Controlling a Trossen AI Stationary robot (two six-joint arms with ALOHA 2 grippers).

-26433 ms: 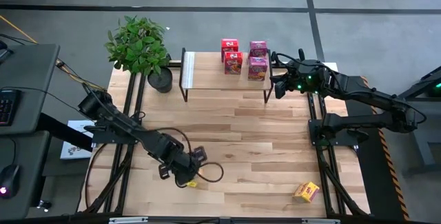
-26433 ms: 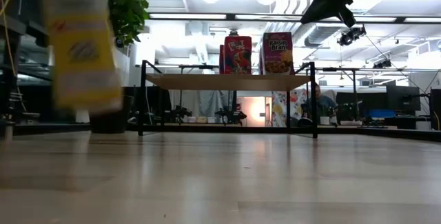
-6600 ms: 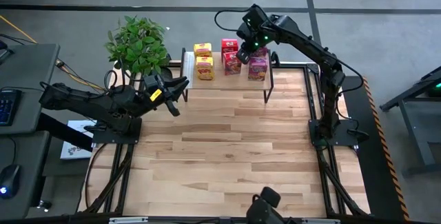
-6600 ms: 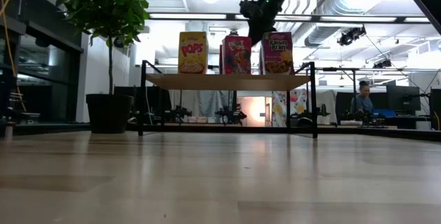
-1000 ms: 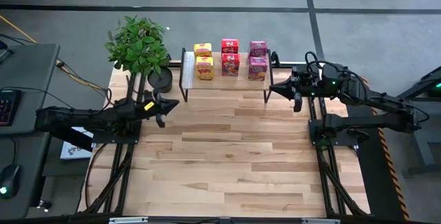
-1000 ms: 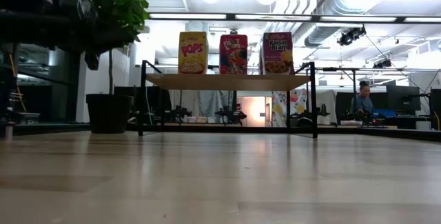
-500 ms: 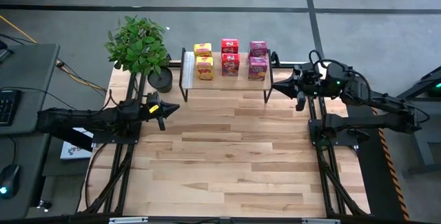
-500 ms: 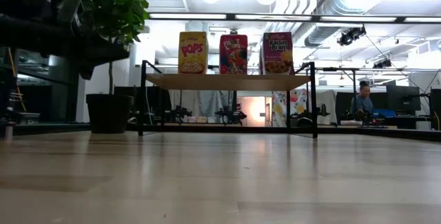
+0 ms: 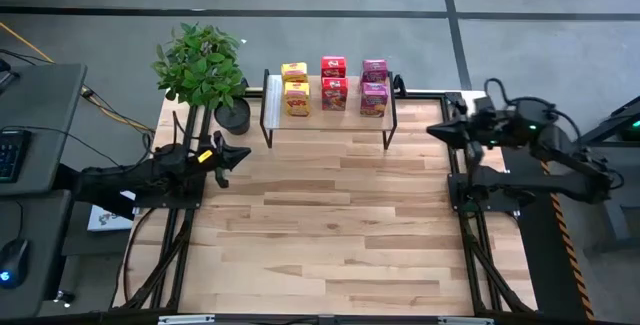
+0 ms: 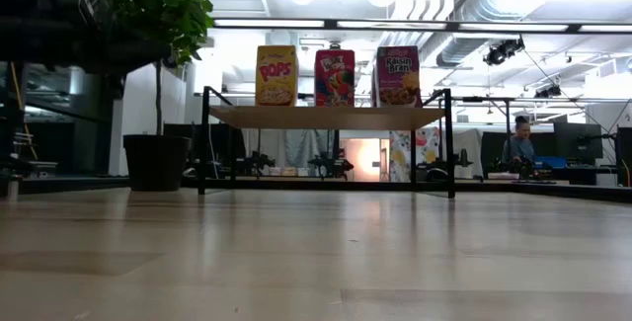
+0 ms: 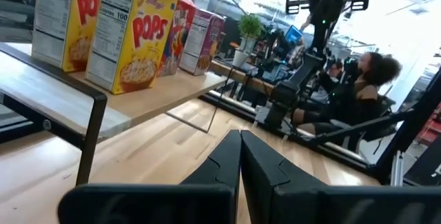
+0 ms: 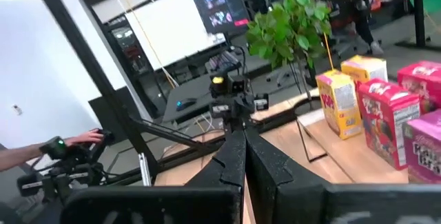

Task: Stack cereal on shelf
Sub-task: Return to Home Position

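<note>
On the shelf (image 9: 312,106), six cereal boxes (image 9: 334,93), apart from both closed jaws

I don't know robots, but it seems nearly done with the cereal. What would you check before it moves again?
1. All six boxes on the shelf: ok. Two yellow cereal boxes, two red cereal boxes and two pink cereal boxes stand there.
2. Front row upright: ok in the low view.
3. Back row straight: ok in the high view.
4. Left gripper empty and away from the shelf: ok, shut, near the plant pot.
5. Right gripper empty and away from the shelf: ok, shut, at the table's right edge.
</note>
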